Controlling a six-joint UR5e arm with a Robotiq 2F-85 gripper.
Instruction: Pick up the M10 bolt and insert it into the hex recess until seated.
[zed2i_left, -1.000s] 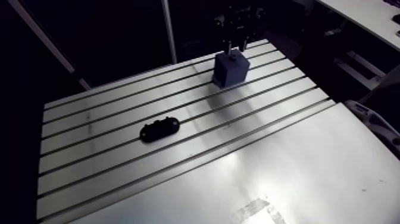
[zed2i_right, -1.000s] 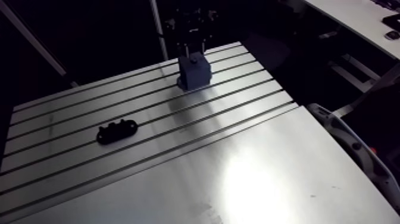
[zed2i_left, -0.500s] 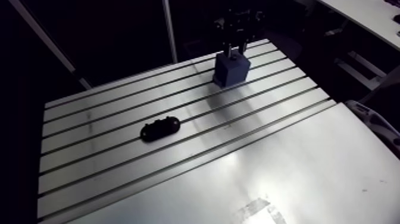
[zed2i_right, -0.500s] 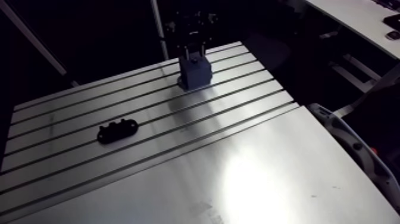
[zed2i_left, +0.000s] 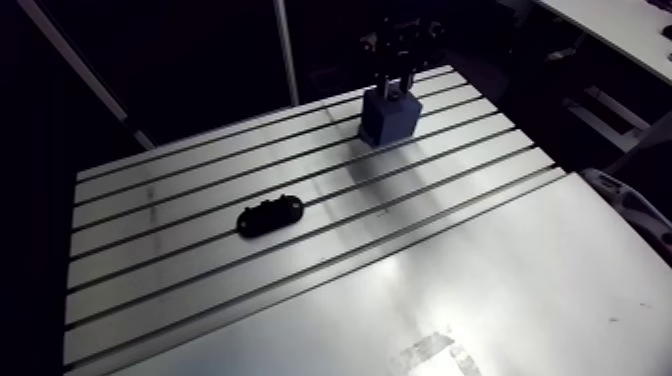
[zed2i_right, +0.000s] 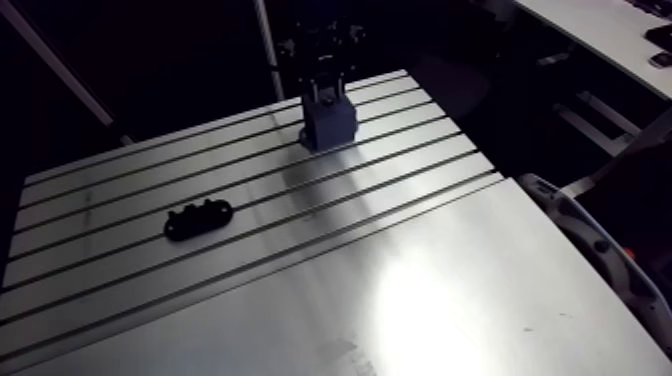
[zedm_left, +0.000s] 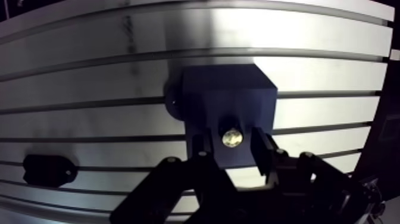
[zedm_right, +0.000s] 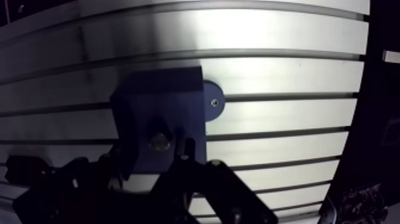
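Straddles the bolt (zedm_left: 232, 138) in the blue block (zedm_left: 226, 95), pincer (zedm_left: 231, 136) spread, barely moved since just before. Suggests release, with seating likely done.

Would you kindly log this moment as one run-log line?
gripper: open, straddling bolt | bolt: in blue block top | seating: cannot tell | black part: lying apart

Dark-blue block (zedm_left: 229, 95); bolt (zedm_left: 232, 138) with a pale, shiny metal end; silver-grey table (zed2i_left: 200, 265) striped by dark parallel slots — small part (zed2i_left: 268, 216) plain black, gripper (zedm_left: 232, 143) black too.
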